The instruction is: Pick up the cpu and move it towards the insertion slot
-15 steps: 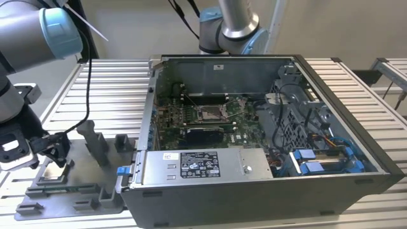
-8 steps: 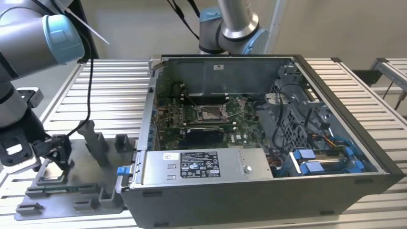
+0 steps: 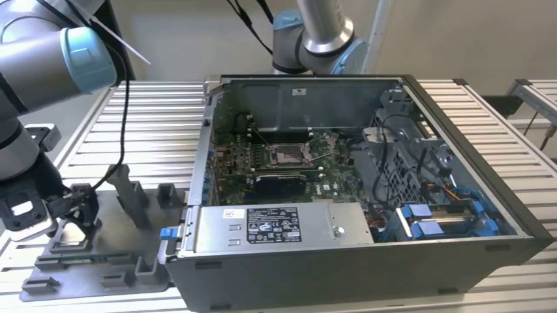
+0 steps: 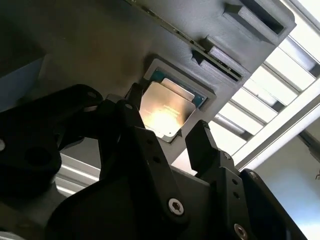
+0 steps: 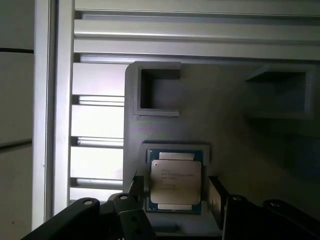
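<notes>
down at the exterior view's left, the gripper (image 3: 74,207) hangs low over the grey tray (image 3: 113,261) that lies on the slatted metal table (image 3: 156,117), just beside the open computer case (image 3: 487,215). the cpu (image 5: 176,182) lies flat in its small square recess in that tray, silvery face up, with a thin green edge showing round it. in both wrist views the gripper (image 5: 176,194) stands spread astride the chip, one dark finger on each side. in the first wrist view a sliver of tray shows between each of the fingers (image 5: 215,197) and the chip's edge, so nothing is clamped; the jaws are apart and the chip is not lifted. in the second wrist view the cpu (image 4: 165,112) catches a bright glare, and the gripper (image 4: 167,119) frames it from close by, against the grey tray (image 4: 100,45). the insertion slot (image 3: 287,154), a silver-framed socket on the green board, sits deep inside the case, well apart from the gripper and the chip.
</notes>
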Controlling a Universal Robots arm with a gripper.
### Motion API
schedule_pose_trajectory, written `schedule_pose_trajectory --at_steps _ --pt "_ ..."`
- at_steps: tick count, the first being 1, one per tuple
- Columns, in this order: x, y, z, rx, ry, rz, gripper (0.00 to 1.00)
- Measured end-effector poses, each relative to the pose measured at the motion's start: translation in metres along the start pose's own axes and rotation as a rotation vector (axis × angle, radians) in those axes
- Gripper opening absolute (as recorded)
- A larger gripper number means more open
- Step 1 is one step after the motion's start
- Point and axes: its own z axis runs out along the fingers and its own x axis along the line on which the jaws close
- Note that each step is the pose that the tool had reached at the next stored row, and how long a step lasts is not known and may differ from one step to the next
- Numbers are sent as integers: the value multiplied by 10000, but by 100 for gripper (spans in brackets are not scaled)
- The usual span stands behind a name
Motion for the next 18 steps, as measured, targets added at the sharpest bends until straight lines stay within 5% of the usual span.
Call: schedule_pose_trajectory --at_steps 18 --pt "1 -3 84 1 3 1 100"
